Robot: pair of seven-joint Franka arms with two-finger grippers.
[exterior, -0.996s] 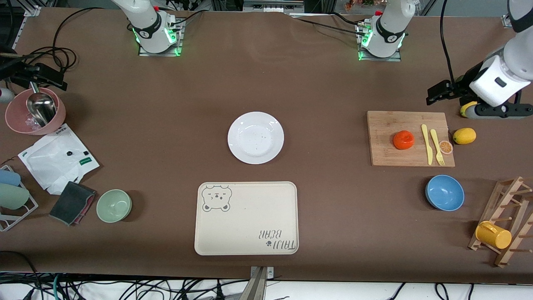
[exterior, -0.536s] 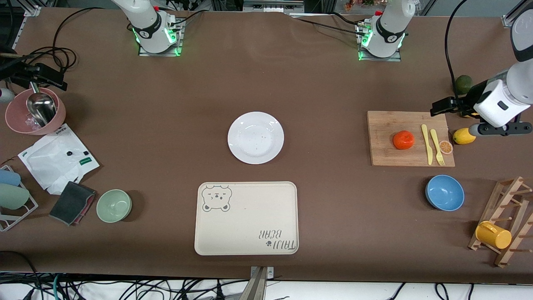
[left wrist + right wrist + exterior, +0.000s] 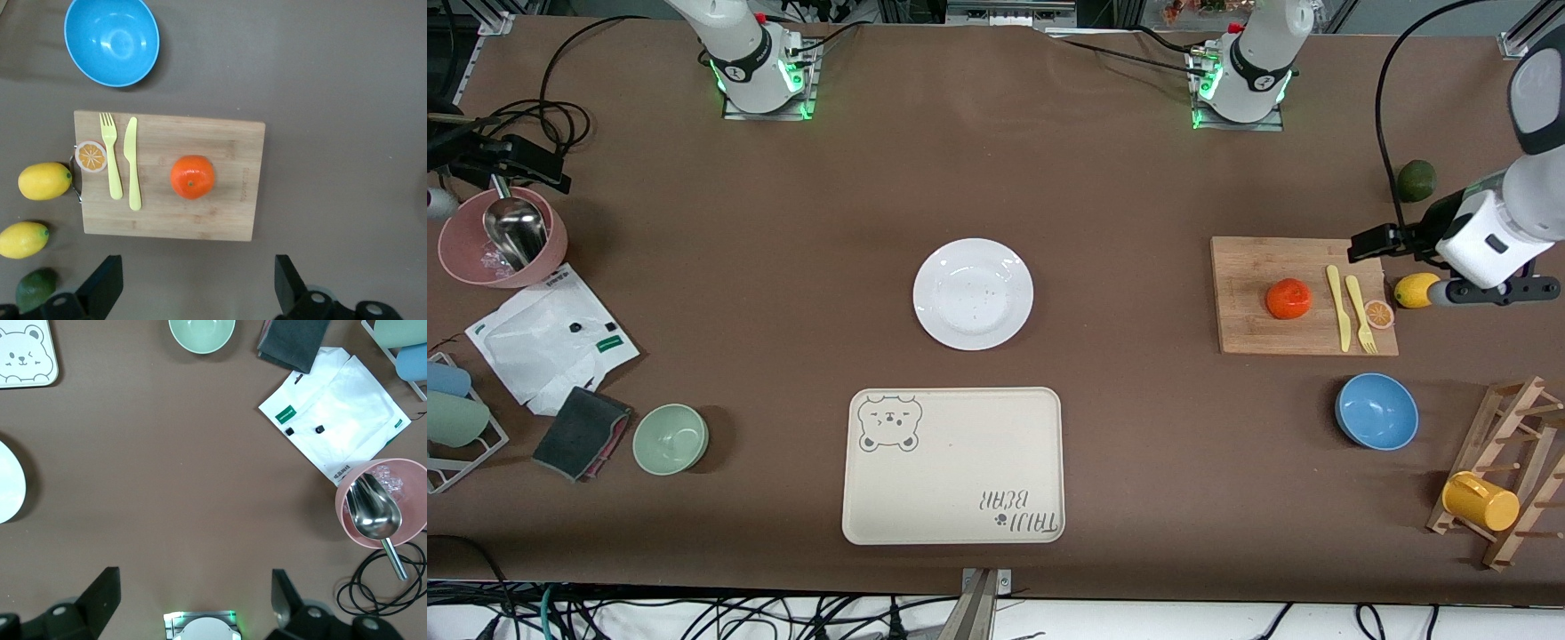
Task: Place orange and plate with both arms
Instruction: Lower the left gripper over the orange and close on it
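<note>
The orange sits on a wooden cutting board toward the left arm's end of the table; it also shows in the left wrist view. The white plate lies at the table's middle, and its edge shows in the right wrist view. My left gripper hangs high over the board's edge, open and empty, as the left wrist view shows. My right gripper is open and empty near the pink bowl and is at the left edge of the front view.
A yellow fork and knife and an orange-slice disc lie on the board. A lemon, a lime, a blue bowl, a bear-printed tray, a green bowl and a pink bowl with scoop are around.
My left gripper has moved toward the front camera, from over the lime and lemons to over the board's edge. The lime has come into view. Nothing else has moved.
</note>
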